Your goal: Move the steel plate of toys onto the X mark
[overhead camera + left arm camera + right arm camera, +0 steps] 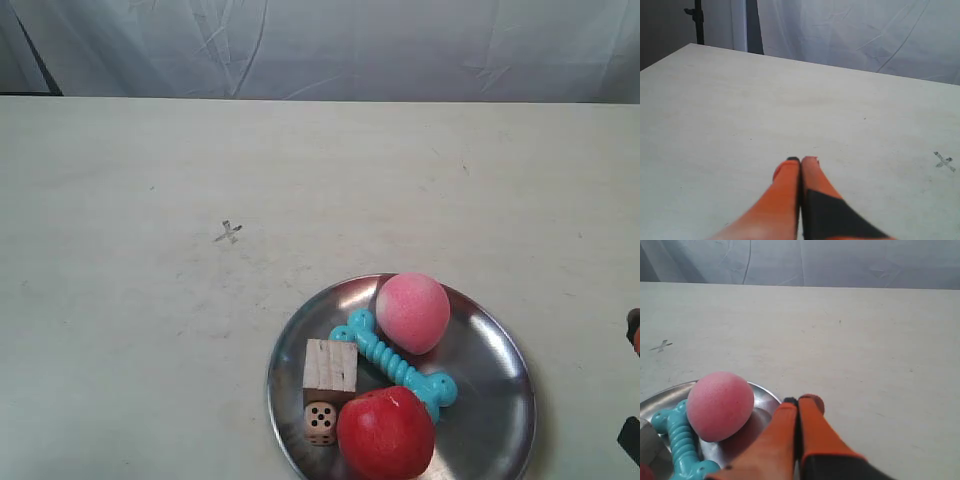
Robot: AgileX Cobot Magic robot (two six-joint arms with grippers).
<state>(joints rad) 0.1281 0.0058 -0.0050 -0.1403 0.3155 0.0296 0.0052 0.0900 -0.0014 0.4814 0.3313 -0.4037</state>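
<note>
The steel plate (490,410) sits at the front of the cream table, holding a pink ball (412,311), a turquoise dog-bone (392,364), a red apple (385,432), a wooden cube (331,366) and a small die (320,422). The X mark (229,232) lies up and left of the plate, apart from it. My right gripper (800,401) is shut and empty, its tips just beside the plate's rim (767,395) near the pink ball (719,405). My left gripper (801,161) is shut and empty above bare table, with the X mark (944,161) off to one side.
A pale curtain (330,45) hangs behind the table's far edge. A dark stand (699,20) shows beyond one table corner in the left wrist view. A bit of orange and black arm (632,400) pokes in at the exterior view's right edge.
</note>
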